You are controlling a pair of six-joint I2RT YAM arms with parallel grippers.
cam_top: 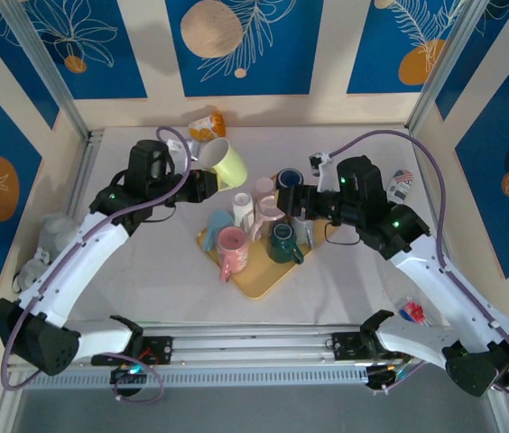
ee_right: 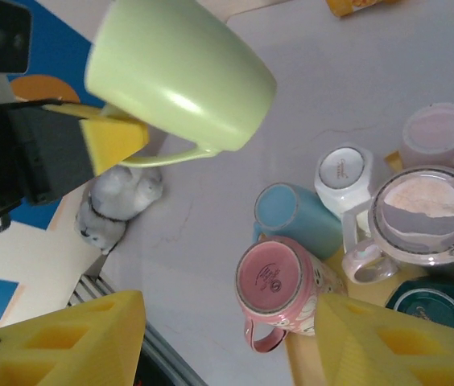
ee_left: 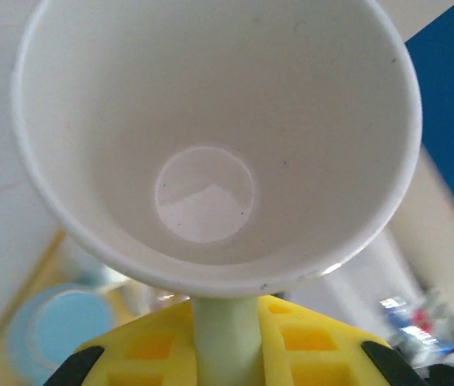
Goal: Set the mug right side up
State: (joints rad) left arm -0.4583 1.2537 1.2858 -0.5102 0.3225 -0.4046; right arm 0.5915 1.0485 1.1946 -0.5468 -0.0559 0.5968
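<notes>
Scene from above: the left gripper is clenched on the handle of the pale green mug. It holds the mug in the air over the far left part of the table, tilted on its side and clear of the surface. The right gripper hangs over the far edge of the tan tray, which lies mid-table. On the tray are a pink mug, a blue mug and a dark green mug, among others. A grey plush toy sits at the table's left edge and an orange container at its far edge.

Left wrist view: the pale green mug presents its white interior to the camera. Its handle is pinched between the yellow fingers.

Right wrist view: the right gripper has its fingers apart, with nothing between them. Below it the pink mug stands base up at the tray's edge. Beside it the blue mug stands base up. The pale green mug hangs above the table.
</notes>
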